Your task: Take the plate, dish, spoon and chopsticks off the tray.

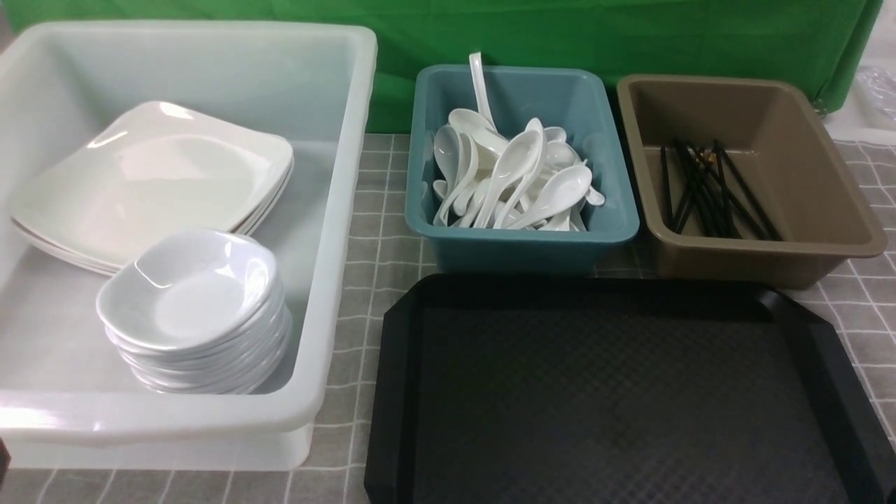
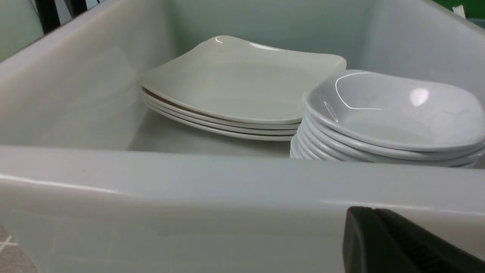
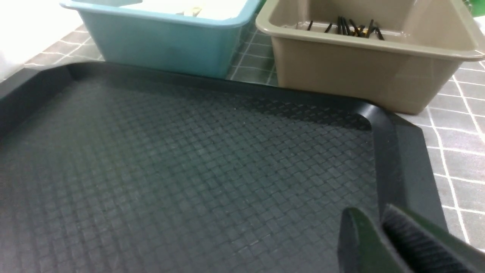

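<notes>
The black tray (image 1: 616,392) lies bare at the front right, with nothing on it. White square plates (image 1: 150,182) are stacked in the big white tub (image 1: 343,210), and a stack of small dishes (image 1: 192,294) stands in front of them. Several white spoons (image 1: 518,175) fill the teal tub (image 1: 521,238). Black chopsticks (image 1: 714,192) lie in the brown tub (image 1: 756,252). My left gripper (image 2: 369,208) is shut and empty, just outside the white tub's near wall (image 2: 189,182). Low over the tray's right part (image 3: 189,170), my right gripper (image 3: 373,212) is slightly open with nothing between its fingers.
A grey checked cloth (image 1: 378,238) covers the table, and a green backdrop (image 1: 560,35) hangs behind the tubs. The teal and brown tubs stand side by side right behind the tray's far rim (image 3: 288,94).
</notes>
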`<state>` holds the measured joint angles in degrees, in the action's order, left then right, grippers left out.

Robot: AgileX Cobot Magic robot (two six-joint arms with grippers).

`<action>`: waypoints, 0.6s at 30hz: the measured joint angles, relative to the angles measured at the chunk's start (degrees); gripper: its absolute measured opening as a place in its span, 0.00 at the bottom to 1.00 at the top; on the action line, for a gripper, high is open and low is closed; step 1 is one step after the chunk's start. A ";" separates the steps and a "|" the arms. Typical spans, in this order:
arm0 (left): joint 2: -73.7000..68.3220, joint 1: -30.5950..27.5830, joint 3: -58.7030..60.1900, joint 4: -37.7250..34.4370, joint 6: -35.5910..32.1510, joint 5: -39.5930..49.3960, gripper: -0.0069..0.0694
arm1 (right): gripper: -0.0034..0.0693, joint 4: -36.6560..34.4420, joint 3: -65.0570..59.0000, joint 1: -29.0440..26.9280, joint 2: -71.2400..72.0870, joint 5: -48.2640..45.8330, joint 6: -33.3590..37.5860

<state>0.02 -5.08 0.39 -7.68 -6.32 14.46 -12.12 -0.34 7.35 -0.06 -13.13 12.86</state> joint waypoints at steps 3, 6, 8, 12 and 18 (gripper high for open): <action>0.00 0.00 0.00 0.00 -0.08 0.00 0.10 | 0.23 0.00 0.00 0.00 0.00 0.00 0.00; 0.00 0.00 0.00 0.00 -0.13 0.00 0.10 | 0.25 0.00 0.00 0.00 0.00 0.00 0.00; 0.00 0.00 0.00 0.00 -0.32 0.00 0.10 | 0.25 0.00 0.00 0.00 0.00 0.00 0.00; 0.05 0.00 0.00 0.00 -0.49 -0.22 0.10 | 0.26 0.00 0.00 0.00 0.00 0.11 0.00; 0.05 0.00 0.00 0.00 -0.49 -0.43 0.10 | 0.28 0.00 0.00 0.00 0.00 0.11 0.00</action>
<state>0.07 -5.08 0.39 -7.68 -6.82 14.03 -12.12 -0.34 7.35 -0.06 -13.02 12.86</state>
